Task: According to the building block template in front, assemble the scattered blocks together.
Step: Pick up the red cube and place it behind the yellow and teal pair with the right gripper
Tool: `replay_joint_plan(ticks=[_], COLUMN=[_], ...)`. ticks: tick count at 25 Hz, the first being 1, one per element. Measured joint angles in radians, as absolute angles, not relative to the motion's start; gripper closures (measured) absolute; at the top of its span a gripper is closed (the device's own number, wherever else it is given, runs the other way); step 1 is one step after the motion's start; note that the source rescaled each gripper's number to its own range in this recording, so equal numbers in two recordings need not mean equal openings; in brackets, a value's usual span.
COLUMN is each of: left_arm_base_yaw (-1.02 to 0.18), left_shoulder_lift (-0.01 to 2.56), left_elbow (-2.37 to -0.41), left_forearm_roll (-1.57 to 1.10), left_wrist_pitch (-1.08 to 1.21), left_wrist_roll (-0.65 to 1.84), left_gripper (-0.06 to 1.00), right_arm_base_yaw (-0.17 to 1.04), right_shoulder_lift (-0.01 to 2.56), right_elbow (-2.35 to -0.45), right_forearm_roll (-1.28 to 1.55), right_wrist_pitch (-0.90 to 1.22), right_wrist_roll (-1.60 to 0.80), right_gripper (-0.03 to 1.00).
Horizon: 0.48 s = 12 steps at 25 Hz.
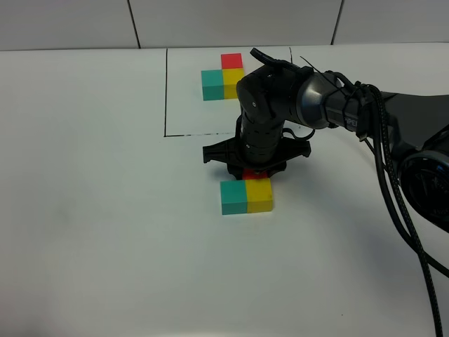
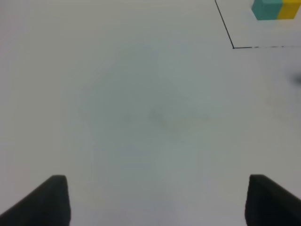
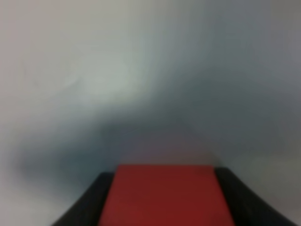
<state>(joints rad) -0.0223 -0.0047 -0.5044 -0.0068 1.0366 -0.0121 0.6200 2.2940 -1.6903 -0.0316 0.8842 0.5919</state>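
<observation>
Both right claw (image 1: 254,173) fingers clamp the red cube (image 3: 165,194); bare table (image 1: 105,232) leftward.

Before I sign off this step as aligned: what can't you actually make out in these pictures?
- Red cube: exterior view, mostly hidden under the right pincer; contact with the yellow cube not visible.
- Right wrist view: blurred; only the red cube's face shows, bottom edge cut off.
- Template: left wrist view, cut by the frame edge.

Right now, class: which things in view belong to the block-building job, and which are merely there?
Job:
- framed template
- teal cube
- yellow cube
- red cube, clamped in right gripper

Merely there:
- open left gripper, over bare table
- black cables
</observation>
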Motion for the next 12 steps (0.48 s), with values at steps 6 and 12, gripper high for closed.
replay_joint_plan(ticks=[6,12], left_arm_base_yaw=[-0.022,-0.022], left_shoulder_lift=[-0.005,-0.005], left_elbow=[-0.504,-0.504], left_forearm_roll=[-0.007,-0.007], left_wrist_pitch=[1.037,1.037], left_wrist_roll=[-0.012,-0.012], left_gripper=[0.15,0.15], right_arm_base_yaw=[0.62,0.621], right_shoulder_lift=[2.294,2.294], right_elbow=[-1.69,-1.69], right_forearm_roll=[-0.031,-0.016], right_wrist_pitch=[0.875,0.853], right_wrist_roll=[0.584,0.525], right_gripper=[0.95,0.68])
